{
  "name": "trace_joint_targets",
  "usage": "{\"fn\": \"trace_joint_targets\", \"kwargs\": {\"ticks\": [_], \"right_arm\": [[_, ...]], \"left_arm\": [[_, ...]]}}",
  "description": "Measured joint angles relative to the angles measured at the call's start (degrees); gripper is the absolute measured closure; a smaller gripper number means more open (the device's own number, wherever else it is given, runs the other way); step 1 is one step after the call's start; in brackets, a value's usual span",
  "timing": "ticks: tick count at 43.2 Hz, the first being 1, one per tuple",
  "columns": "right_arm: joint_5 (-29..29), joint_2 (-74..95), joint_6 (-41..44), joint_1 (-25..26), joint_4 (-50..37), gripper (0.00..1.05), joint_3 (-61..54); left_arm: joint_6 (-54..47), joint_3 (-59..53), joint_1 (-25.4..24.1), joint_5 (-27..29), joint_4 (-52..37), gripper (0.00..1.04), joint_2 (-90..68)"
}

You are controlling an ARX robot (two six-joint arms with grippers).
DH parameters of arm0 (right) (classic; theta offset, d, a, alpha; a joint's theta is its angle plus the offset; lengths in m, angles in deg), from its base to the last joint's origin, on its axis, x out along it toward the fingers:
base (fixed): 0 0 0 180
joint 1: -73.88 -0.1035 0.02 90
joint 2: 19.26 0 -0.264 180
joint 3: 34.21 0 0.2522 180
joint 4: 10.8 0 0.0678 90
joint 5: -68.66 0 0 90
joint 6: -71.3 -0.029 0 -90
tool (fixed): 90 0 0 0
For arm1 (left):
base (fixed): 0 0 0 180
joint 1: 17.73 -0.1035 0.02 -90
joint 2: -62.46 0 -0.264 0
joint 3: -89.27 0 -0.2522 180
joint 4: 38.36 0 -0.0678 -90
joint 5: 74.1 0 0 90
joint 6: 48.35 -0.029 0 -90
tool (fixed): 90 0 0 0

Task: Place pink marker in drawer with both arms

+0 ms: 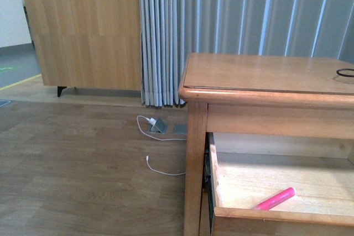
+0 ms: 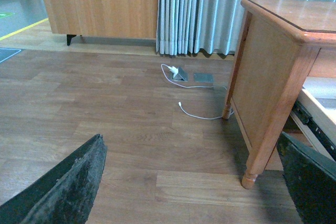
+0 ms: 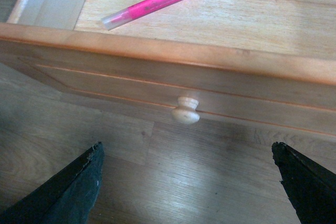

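Note:
The pink marker (image 1: 275, 198) (image 3: 153, 4) lies loose on the pale bare-wood floor of the pulled-out drawer (image 1: 287, 215) (image 3: 173, 56). The drawer's round pale knob (image 3: 186, 110) faces my right gripper (image 3: 189, 153), which hangs open over the floor just outside the drawer front, holding nothing. My left gripper (image 2: 191, 142) is open too, low over the wooden floor beside the table's leg (image 2: 265, 140), with nothing between its fingers (image 2: 65, 187). Neither arm shows in the front view.
The drawer belongs to a honey-coloured wooden table (image 1: 265, 78) with a black ring (image 1: 345, 73) on top. A white cable (image 1: 160, 167) and a charger (image 1: 157, 124) lie on the floor by grey curtains (image 1: 232, 15). A wooden cabinet (image 1: 83, 26) stands at the back left.

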Motion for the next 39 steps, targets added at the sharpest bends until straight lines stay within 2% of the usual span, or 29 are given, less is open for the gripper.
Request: {"fn": "trace_joint_targets", "kwargs": {"ticks": [9, 18, 39], "right_arm": [[-5.62, 11.82, -0.61, -3.96, -6.62, 0.08, 4.42], [-10.25, 21.03, -2.12, -5.99, -18.14, 0.08, 6.97], [-13.64, 40.87, -5.60, -7.28, -37.73, 0.08, 20.79]], "left_arm": [[0.00, 0.00, 0.00, 0.02, 0.00, 0.06, 0.02], [0.00, 0.00, 0.00, 0.00, 0.00, 0.06, 0.02], [0.00, 0.00, 0.00, 0.00, 0.00, 0.06, 0.02]]}}
